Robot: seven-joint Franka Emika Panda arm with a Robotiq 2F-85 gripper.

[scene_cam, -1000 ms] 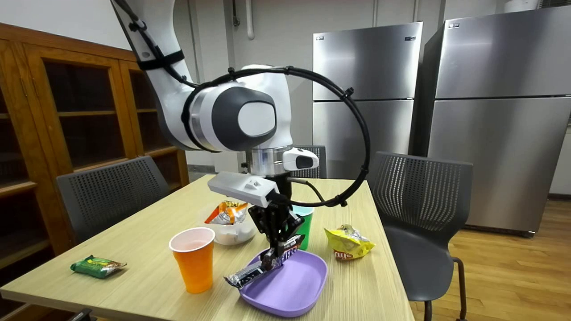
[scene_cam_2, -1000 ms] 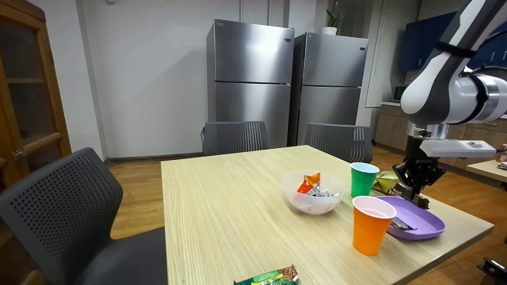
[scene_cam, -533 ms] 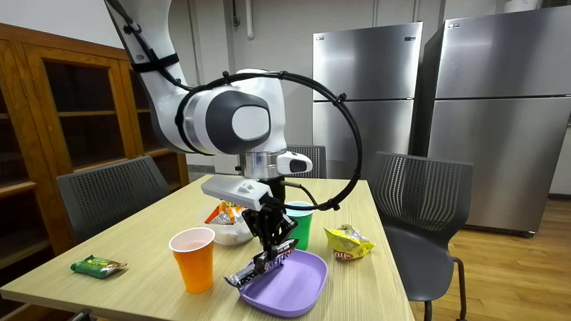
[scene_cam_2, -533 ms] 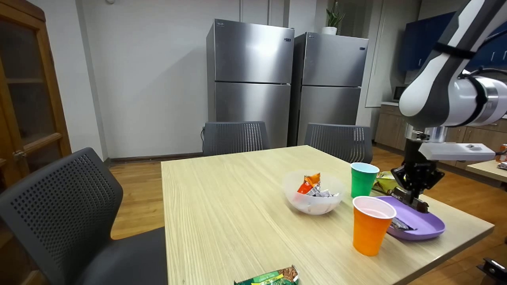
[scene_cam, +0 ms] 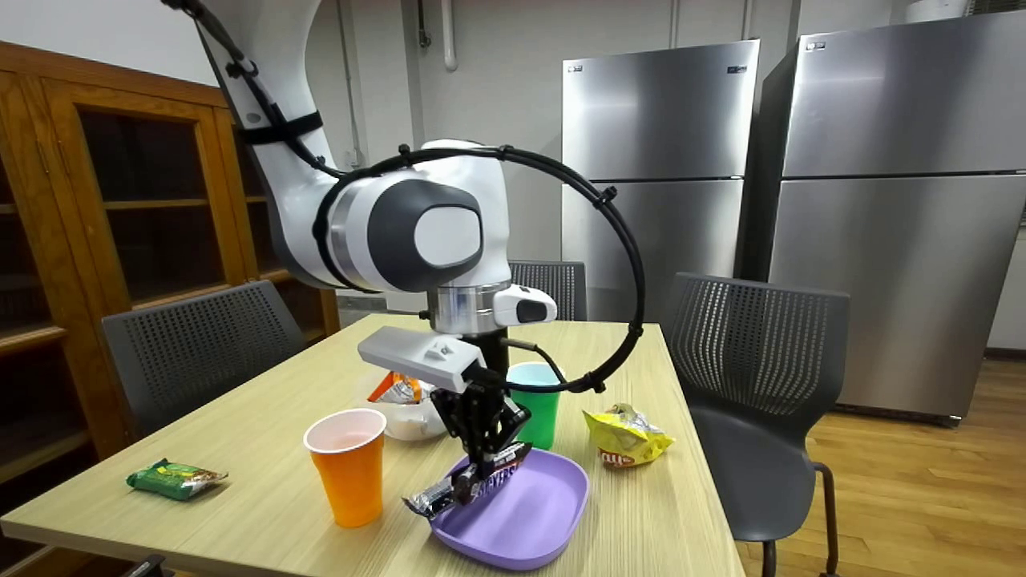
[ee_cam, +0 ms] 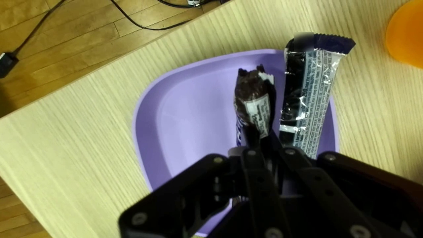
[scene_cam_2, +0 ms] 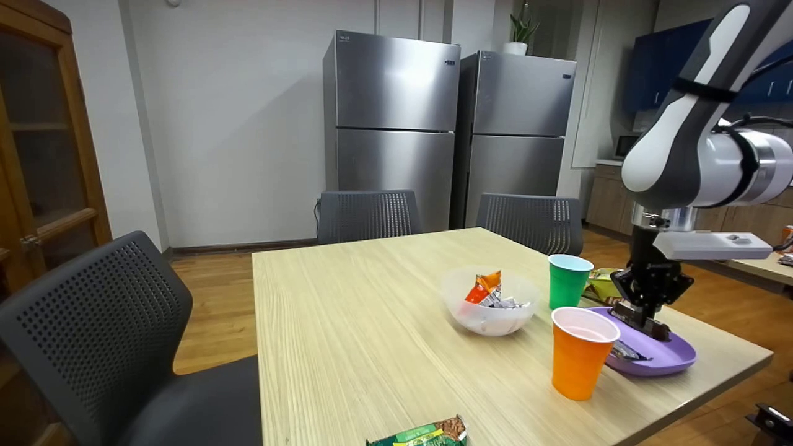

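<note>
My gripper (scene_cam: 471, 479) is shut on a dark brown Snickers bar (scene_cam: 505, 463), low over a purple plate (scene_cam: 533, 525). In the wrist view the bar's brown end (ee_cam: 252, 91) sticks out past the fingertips, and its middle is hidden by the gripper. I cannot tell whether the bar touches the plate. A second bar with a black and silver wrapper (ee_cam: 307, 99) lies across the plate's edge, beside the held bar. One end overhangs the rim. The gripper (scene_cam_2: 648, 316), the plate (scene_cam_2: 666, 362) and the second bar (scene_cam_2: 627, 352) also show in an exterior view.
An orange cup (scene_cam: 353, 473) stands close beside the plate. A green cup (scene_cam: 539, 415) and a bowl (scene_cam: 413, 423) with an orange packet stand behind. A yellow bag (scene_cam: 629, 439) lies beside the plate. A green packet (scene_cam: 175, 479) lies farther off. Chairs (scene_cam: 757, 361) surround the table.
My gripper has moved down toward the plate with the Snickers bar in it, and slightly left in an exterior view. The other things have not moved.
</note>
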